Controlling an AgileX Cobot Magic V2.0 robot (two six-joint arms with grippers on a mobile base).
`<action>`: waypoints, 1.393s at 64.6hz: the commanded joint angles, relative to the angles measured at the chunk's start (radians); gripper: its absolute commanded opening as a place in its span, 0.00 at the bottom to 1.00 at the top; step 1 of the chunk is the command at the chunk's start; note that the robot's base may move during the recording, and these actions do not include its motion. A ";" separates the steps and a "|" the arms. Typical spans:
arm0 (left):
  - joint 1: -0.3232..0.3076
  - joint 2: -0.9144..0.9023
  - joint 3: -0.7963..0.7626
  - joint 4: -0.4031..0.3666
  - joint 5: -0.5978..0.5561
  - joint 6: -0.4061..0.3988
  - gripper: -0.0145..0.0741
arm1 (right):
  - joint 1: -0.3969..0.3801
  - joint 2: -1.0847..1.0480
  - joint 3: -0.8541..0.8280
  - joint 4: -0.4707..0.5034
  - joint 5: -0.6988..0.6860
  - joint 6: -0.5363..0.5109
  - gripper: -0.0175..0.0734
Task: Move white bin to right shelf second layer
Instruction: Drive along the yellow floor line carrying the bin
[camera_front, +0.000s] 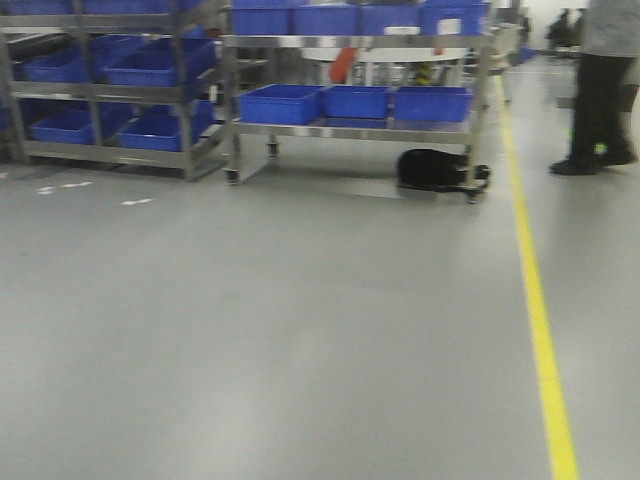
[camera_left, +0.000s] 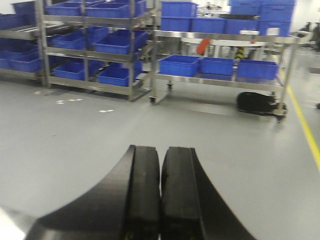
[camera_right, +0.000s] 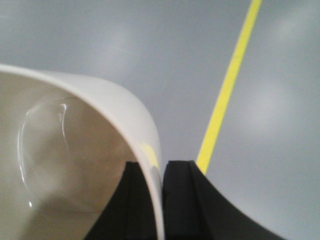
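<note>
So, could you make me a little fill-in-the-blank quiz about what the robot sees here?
The right gripper grips the white bin by its wall, while the left gripper holds ____.
The storage crates are all ____.
The painted floor line is ____.
Missing words: nothing; blue; yellow.

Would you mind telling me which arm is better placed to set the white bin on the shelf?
Right. The right jaws grip the white bin's wall, whereas the left jaws are shut on nothing, pointing toward the distant shelves.
</note>
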 joint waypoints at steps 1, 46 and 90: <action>0.001 -0.015 0.027 -0.005 -0.083 -0.005 0.26 | -0.003 -0.002 -0.029 0.005 -0.083 -0.006 0.28; 0.001 -0.015 0.027 -0.005 -0.083 -0.005 0.26 | -0.003 -0.002 -0.029 0.005 -0.083 -0.006 0.28; 0.001 -0.015 0.027 -0.005 -0.083 -0.005 0.26 | -0.003 -0.002 -0.029 0.005 -0.071 -0.006 0.28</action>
